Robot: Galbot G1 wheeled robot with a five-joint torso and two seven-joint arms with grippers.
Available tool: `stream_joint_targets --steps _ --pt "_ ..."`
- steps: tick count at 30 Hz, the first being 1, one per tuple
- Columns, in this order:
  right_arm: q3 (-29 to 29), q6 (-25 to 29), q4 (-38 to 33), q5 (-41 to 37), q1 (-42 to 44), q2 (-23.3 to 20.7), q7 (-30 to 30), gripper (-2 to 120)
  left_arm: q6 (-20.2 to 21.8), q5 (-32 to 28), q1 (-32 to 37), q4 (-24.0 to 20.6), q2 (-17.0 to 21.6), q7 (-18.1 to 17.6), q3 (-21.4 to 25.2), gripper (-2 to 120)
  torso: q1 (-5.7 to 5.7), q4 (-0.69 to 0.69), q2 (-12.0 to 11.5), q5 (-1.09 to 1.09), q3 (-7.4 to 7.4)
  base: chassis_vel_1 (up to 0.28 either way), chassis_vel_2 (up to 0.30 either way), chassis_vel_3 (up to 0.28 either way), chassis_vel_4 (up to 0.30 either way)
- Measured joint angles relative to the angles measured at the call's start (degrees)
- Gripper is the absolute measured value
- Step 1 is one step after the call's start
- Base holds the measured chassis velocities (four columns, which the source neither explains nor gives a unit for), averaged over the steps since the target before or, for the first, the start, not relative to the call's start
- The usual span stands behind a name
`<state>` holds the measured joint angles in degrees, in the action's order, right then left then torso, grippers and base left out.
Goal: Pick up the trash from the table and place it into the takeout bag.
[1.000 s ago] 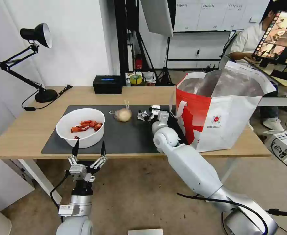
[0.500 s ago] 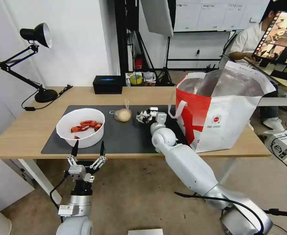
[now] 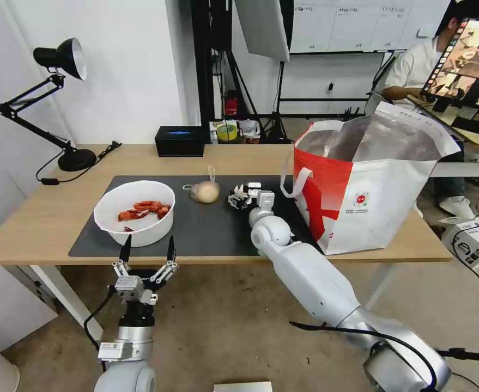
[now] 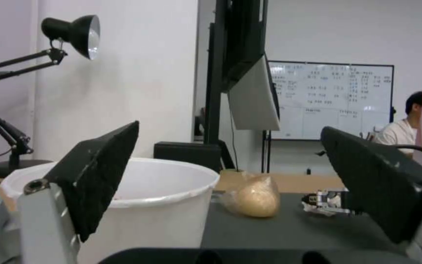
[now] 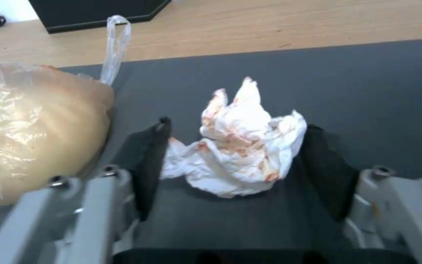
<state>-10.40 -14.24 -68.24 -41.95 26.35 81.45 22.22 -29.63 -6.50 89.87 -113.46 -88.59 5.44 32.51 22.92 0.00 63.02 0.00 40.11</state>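
With R gripper (image 5: 233, 161) spread astride crumpled tissue (image 5: 238, 146) on dark mat (image 5: 367, 91) beside bagged lump (image 5: 35, 128), best centred & squeezed low before lifting; L gripper (image 3: 147, 256) open, idle in front of table edge.

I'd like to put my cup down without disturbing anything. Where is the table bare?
Bare wood lies between the black desk lamp and the dark grey mat, also behind the mat beside the small black box. Crowded: the white round bowl, bagged beige lump, crumpled tissue between the right gripper's open fingers, and white-and-red takeout bag.
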Motion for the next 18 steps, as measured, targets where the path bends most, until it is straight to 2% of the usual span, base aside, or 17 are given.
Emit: stream_joint_targets --steps 1,4,6,8,10,11,14,16,18 --pt "0.0 0.0 0.0 0.0 0.0 0.0 0.0 62 0.0 0.0 0.0 0.0 0.0 0.0 0.0 100 0.00 0.00 0.0 0.00 0.00 0.000 0.000 0.000 0.000" --pt "0.0 0.0 0.0 0.0 0.0 0.0 0.0 48 0.0 0.0 -0.1 0.0 0.0 0.0 0.0 100 0.00 0.00 0.0 0.00 0.00 0.000 0.000 0.000 0.000" --pt "0.0 0.0 0.0 0.0 0.0 0.0 0.0 45 0.0 0.0 -0.1 0.0 0.0 0.0 0.0 100 0.00 0.00 0.0 0.00 0.00 0.000 0.000 0.000 0.000" --pt "0.0 0.0 0.0 -0.1 0.0 0.0 0.0 34 -0.1 0.0 -0.1 0.0 0.0 0.0 0.0 100 0.00 0.00 0.0 0.00 0.00 0.000 0.000 0.000 0.000" --pt "0.0 0.0 0.0 -0.1 0.1 0.0 0.0 30 -0.1 0.0 -0.1 0.0 0.0 0.0 0.0 100 0.00 0.00 0.0 0.00 0.00 0.000 0.000 0.000 0.000" --pt "0.1 0.0 0.0 -0.1 0.2 0.0 0.0 22 -0.1 0.0 0.0 0.0 0.0 0.0 0.0 100 0.00 0.00 0.0 0.00 0.00 0.000 0.000 0.000 0.000" --pt "0.1 0.0 0.0 -0.2 0.4 -0.1 0.0 15 -0.1 0.0 0.1 0.0 0.0 0.0 0.0 100 0.00 0.00 0.0 0.00 0.00 0.000 0.000 0.000 0.000" --pt "0.2 0.0 -0.2 -0.2 0.6 -0.1 0.0 3 -0.2 0.0 0.1 0.0 0.0 0.0 0.0 100 0.00 0.00 0.0 0.00 0.00 0.000 0.000 0.000 0.000" --pt "0.3 0.0 -0.2 -0.2 0.6 -0.1 0.0 1 -0.2 0.0 0.2 -0.1 0.0 0.0 0.0 100 0.00 0.00 0.0 0.00 0.00 0.000 0.000 0.000 0.000"
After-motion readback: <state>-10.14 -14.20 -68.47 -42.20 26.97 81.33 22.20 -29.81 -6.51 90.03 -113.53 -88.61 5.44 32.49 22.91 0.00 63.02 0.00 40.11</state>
